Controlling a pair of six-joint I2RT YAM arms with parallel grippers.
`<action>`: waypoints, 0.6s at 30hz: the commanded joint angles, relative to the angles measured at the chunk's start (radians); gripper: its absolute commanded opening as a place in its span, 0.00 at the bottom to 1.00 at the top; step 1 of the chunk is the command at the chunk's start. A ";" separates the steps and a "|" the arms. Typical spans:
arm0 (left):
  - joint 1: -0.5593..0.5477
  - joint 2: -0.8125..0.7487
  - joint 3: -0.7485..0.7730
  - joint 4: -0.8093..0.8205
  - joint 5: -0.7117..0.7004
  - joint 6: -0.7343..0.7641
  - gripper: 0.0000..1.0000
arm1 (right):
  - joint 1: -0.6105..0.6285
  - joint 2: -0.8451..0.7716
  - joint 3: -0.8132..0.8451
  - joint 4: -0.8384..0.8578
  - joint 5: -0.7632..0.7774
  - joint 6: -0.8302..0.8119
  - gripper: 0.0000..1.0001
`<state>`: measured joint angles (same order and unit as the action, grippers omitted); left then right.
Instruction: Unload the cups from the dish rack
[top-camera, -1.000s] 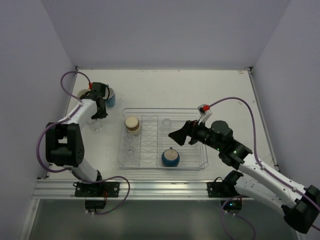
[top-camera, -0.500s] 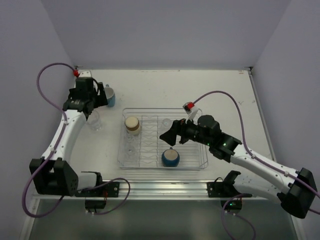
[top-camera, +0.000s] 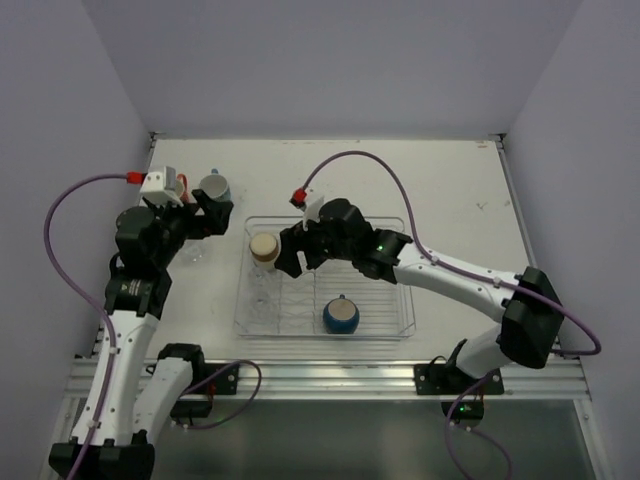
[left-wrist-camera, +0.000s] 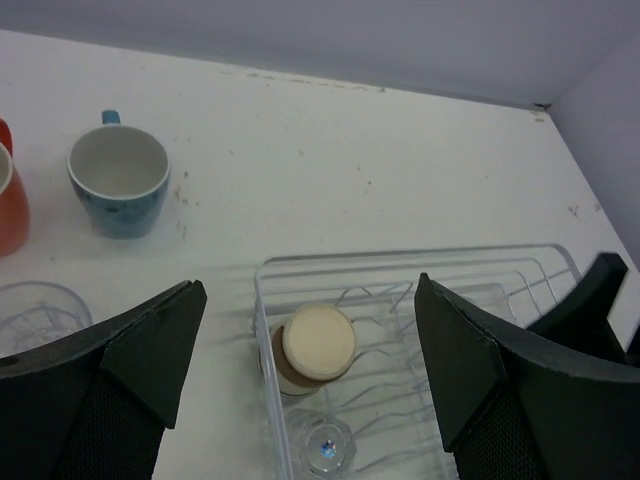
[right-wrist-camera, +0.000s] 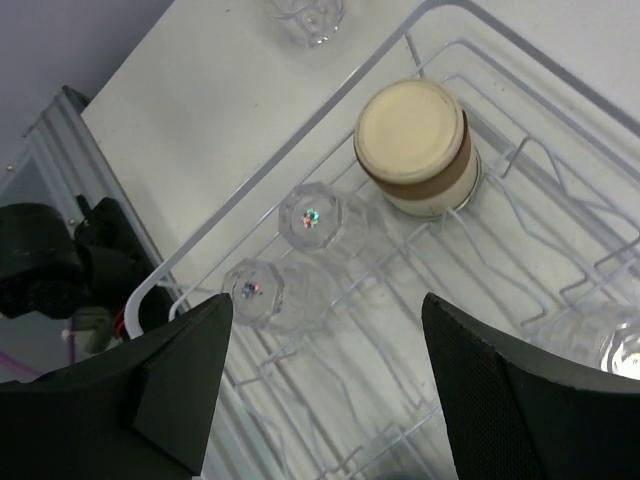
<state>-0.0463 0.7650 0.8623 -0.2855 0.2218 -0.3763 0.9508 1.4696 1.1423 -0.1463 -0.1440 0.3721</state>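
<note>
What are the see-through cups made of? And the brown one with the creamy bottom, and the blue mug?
The see-through cups look like glass or clear plastic, I cannot tell which: the dish rack wires show through them and their bases glint. The brown and cream cup looks like glazed ceramic: solid colour, smooth, slightly shiny. The blue mug looks ceramic too, thick-rimmed, pale inside.

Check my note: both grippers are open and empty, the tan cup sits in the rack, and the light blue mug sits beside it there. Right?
No. The light blue mug stands on the table, outside the rack, as the left wrist view shows. The left gripper and right gripper are open and empty, and the tan cup sits in the rack.
</note>
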 joint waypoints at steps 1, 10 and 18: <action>-0.007 -0.146 -0.110 0.086 0.106 -0.061 0.93 | 0.012 0.107 0.129 -0.047 0.035 -0.137 0.79; -0.185 -0.278 -0.006 0.026 -0.336 0.011 0.95 | 0.017 0.335 0.315 -0.025 0.055 -0.217 0.83; -0.236 -0.408 -0.111 0.106 -0.412 0.013 0.96 | 0.022 0.471 0.430 -0.058 0.103 -0.259 0.93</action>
<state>-0.2634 0.3534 0.7807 -0.2184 -0.1169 -0.3836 0.9649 1.9087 1.5009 -0.1841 -0.0834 0.1604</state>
